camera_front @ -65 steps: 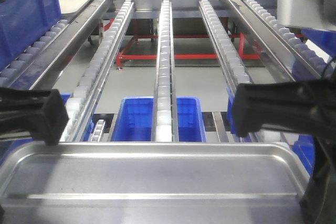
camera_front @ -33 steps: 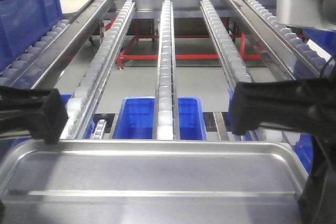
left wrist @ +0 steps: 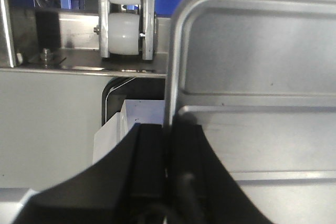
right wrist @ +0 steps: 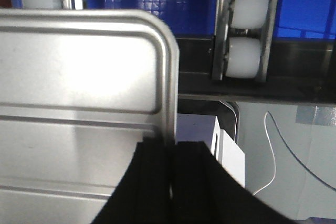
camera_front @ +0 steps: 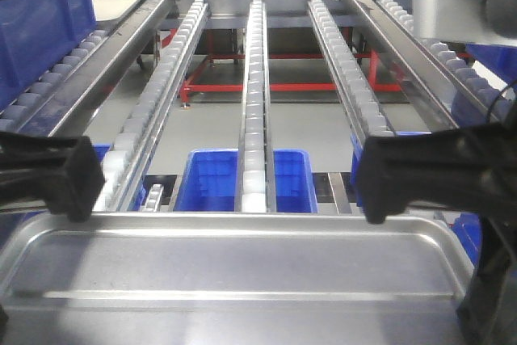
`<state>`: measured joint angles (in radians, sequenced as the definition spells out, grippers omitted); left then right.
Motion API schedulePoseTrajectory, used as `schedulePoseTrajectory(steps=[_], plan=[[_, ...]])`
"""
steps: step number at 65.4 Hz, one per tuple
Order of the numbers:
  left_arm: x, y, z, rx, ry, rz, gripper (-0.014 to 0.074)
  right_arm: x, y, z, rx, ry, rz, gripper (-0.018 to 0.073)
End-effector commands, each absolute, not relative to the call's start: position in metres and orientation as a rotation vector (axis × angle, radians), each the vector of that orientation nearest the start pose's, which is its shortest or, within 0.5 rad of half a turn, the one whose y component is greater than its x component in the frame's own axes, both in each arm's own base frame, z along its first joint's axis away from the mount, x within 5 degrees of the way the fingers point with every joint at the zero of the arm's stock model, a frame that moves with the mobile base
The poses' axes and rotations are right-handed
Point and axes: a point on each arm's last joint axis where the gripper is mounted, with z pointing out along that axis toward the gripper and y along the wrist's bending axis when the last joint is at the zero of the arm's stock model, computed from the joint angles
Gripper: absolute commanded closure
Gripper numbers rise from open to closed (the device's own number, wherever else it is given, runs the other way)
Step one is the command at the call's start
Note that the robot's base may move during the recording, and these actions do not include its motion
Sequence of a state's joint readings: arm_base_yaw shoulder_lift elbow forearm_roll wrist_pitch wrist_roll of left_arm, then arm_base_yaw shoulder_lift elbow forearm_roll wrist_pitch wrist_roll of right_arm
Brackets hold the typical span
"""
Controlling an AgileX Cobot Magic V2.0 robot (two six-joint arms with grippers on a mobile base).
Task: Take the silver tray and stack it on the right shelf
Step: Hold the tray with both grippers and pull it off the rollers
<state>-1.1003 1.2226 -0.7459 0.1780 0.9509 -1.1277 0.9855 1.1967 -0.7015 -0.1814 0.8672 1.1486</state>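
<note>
The silver tray (camera_front: 242,272) lies level across the bottom of the front view, its far rim just short of the right shelf (camera_front: 254,78) and its white roller rails. One long rib runs across the tray's floor. My left gripper (camera_front: 81,191) is shut on the tray's left rim, seen close in the left wrist view as the left gripper (left wrist: 168,127) clamped on the tray (left wrist: 252,51). My right gripper (camera_front: 376,195) is shut on the right rim; the right wrist view shows the right gripper (right wrist: 170,142) pinching the tray (right wrist: 79,66) edge. Shelf rollers (left wrist: 123,32) (right wrist: 247,30) stand just ahead of the tray's corners.
Blue bins (camera_front: 214,183) sit under the rails, in front of a red frame (camera_front: 283,86) on the floor. A big blue crate (camera_front: 40,22) and a dull grey tray (camera_front: 113,6) occupy the neighbouring lane at left. A white box (left wrist: 113,135) (right wrist: 231,153) and a thin cable (right wrist: 273,150) lie below the tray.
The tray has crept slightly forward toward the roller rails, its far rim a little higher in view. Both grippers stay shut on its rims; the right arm shifted slightly.
</note>
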Motion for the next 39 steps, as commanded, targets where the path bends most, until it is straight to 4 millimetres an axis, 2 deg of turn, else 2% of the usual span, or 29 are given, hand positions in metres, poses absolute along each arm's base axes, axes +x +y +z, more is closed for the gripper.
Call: schedulePoseTrajectory(steps=[1,10,39], plan=[[0.1038,-0.166,0.2477,0.104,2.858,-0.128,0.0697,0.1218,0.151,0.2442,0.055,2.819,0.196,0.051],[0.1038,-0.166,0.2477,0.182,2.852,-0.117,0.0697,0.1218,0.1511,0.2442,0.054,2.818,0.197,0.051],[0.1038,-0.166,0.2477,0.182,2.852,-0.117,0.0697,0.122,0.1514,0.2443,0.063,2.816,0.204,0.051]])
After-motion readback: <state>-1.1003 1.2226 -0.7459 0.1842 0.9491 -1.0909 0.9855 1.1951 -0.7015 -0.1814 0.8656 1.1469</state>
